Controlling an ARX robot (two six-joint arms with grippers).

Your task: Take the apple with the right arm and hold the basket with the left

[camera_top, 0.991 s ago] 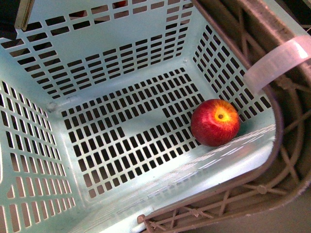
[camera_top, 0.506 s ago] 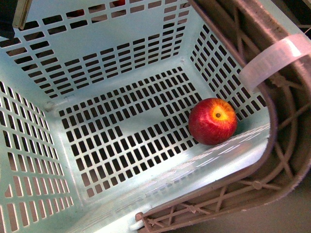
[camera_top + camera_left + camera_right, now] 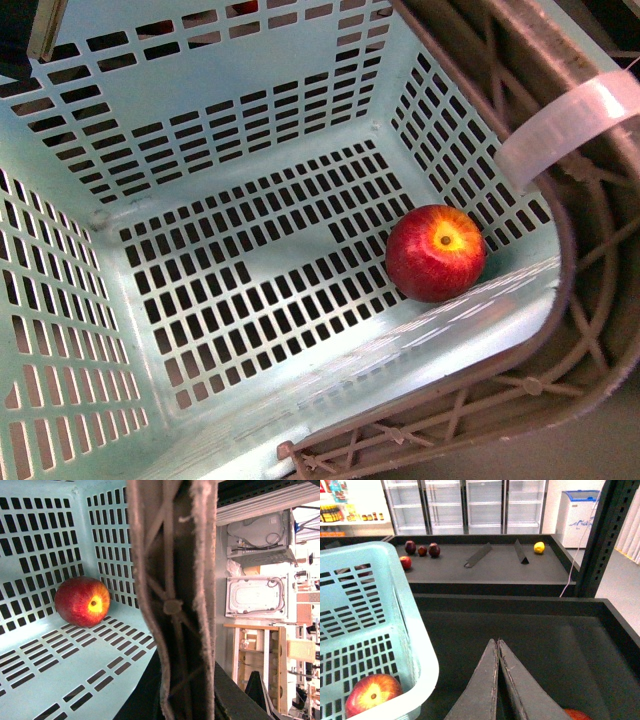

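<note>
The apple (image 3: 436,253), red with a yellow patch round its stem, lies on the slotted floor of the mint-green basket (image 3: 200,120), in the corner by the brownish-grey handle (image 3: 590,250) with its white band (image 3: 570,125). In the left wrist view my left gripper (image 3: 187,685) is shut on the handle (image 3: 172,605), its dark jaws on either side of it; the apple (image 3: 82,601) rests inside. My right gripper (image 3: 497,642) is shut and empty, outside the basket's rim (image 3: 415,635), over a dark bin. The apple (image 3: 372,694) shows through that rim's corner.
A second red fruit (image 3: 577,715) peeks in at the bin's near edge beside my right gripper. A far black shelf holds dark purple fruits (image 3: 410,546), a red one (image 3: 405,562) and a yellow one (image 3: 539,547). A black post (image 3: 600,540) stands at the right.
The basket and the apple have drifted very slightly to the left in the front view. Nothing else differs.
</note>
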